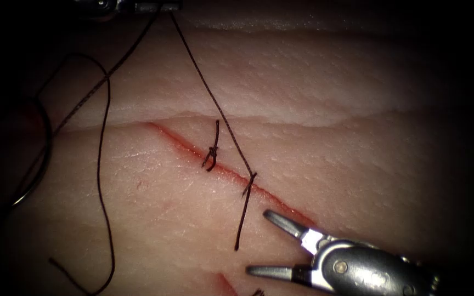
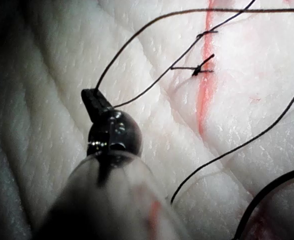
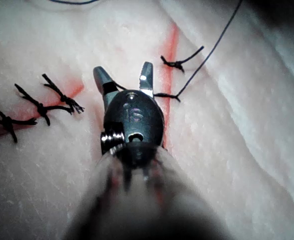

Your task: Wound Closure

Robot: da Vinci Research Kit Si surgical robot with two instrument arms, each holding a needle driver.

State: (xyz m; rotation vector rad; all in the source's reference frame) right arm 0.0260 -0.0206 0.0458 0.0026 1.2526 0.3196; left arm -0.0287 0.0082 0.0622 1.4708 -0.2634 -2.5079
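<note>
Needle [image 1: 34, 159] lies at the far left edge of the endoscope view, well left of the cut [image 1: 231, 174], resting on the tissue [image 1: 357, 109] and held by neither tool; whether its tip is in the tissue cannot be told. Thread [image 1: 207, 93] runs taut from the stitch [image 1: 249, 183] on the cut up to the left pincer [image 1: 163, 6] at the top edge, which is clenched on it. A short tail [image 1: 242, 225] hangs from that stitch toward the right pincer [image 1: 259, 244]. The right pincer stands released, jaws spread and grasping nothing, just below the stitch on the cut's left side. A finished knot [image 1: 212, 153] sits higher on the cut. Slack thread loops over the left tissue; bare tissue lies open right of the cut.
</note>
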